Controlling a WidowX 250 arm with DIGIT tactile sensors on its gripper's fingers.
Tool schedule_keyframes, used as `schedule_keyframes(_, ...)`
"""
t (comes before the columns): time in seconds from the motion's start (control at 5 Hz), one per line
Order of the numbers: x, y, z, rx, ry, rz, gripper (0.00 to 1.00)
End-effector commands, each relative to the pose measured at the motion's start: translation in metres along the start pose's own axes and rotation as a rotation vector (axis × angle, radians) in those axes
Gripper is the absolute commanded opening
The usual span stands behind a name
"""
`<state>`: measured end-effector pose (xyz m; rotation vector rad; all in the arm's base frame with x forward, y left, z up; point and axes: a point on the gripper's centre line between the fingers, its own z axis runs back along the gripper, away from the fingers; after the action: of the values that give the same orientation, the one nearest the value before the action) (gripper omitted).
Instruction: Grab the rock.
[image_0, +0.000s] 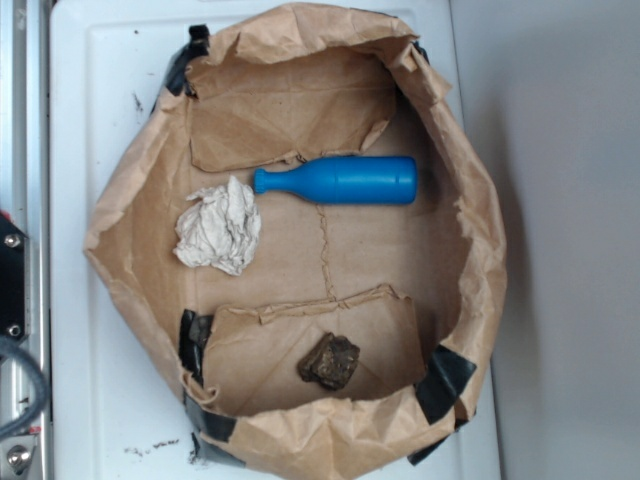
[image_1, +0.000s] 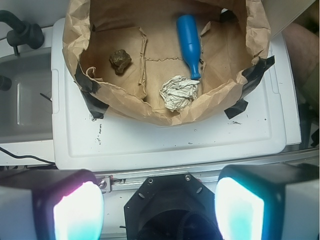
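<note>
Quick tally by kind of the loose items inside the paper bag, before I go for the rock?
Rock: 1
Blue bottle: 1
Crumpled white paper ball: 1
Total: 3

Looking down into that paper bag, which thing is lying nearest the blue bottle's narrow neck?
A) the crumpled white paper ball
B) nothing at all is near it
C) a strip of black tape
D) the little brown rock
A: the crumpled white paper ball lies just beside the neck of the blue bottle, while the rock sits apart on the lower paper flap.
</note>
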<state>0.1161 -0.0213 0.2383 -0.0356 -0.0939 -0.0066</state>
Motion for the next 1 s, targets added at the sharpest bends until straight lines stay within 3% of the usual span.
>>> schedule_keyframes(0.0,0.0,0.0,0.0,0.0,0.0,0.0,1.0)
schedule_keyframes(0.2,0.05,0.015,-0.002,0.005,-0.071,0.083,1.0)
schedule_keyframes(0.4,0.001,-0.022,0.014,0.01,-0.135,0.048,1.0)
schedule_keyframes(0.6,0.011,-0.016,0.008,-0.002,-0.192,-0.042,1.0)
schedule_keyframes(0.8,0.011,-0.016,0.008,-0.002,-0.192,-0.042,1.0)
